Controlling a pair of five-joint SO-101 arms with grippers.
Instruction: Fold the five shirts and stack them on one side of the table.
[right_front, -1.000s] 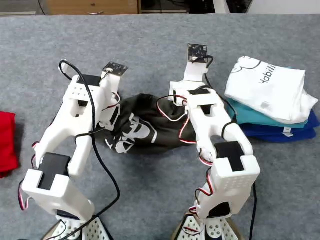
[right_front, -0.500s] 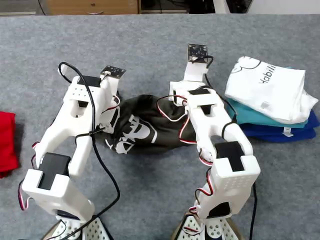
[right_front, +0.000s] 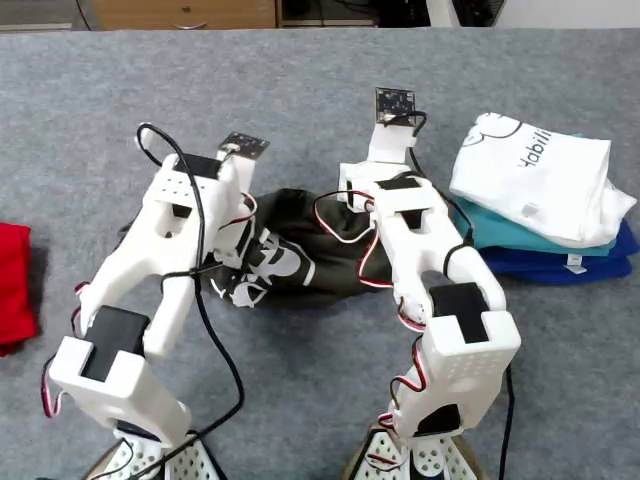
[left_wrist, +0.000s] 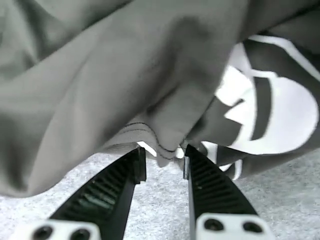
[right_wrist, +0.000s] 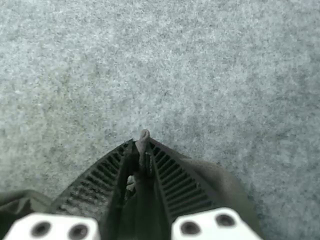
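I log three shirts (right_front: 530, 175) stacked right, black shirt (right_front: 300, 255) pinched in right end effector (right_wrist: 141, 150), left end effector (left_wrist: 163, 152) apart, red shirt (right_front: 12, 285) pending.

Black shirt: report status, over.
Right tool shut on black shirt edge. Left tool open, straddling a hem fold. Shirt bunched, unfolded. Folded stack, red shirt off to the sides.

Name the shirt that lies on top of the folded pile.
The white shirt with dark print: it lies over the teal shirt and the dark blue shirt. The black printed shirt lies crumpled mid-table; the red shirt lies alone.
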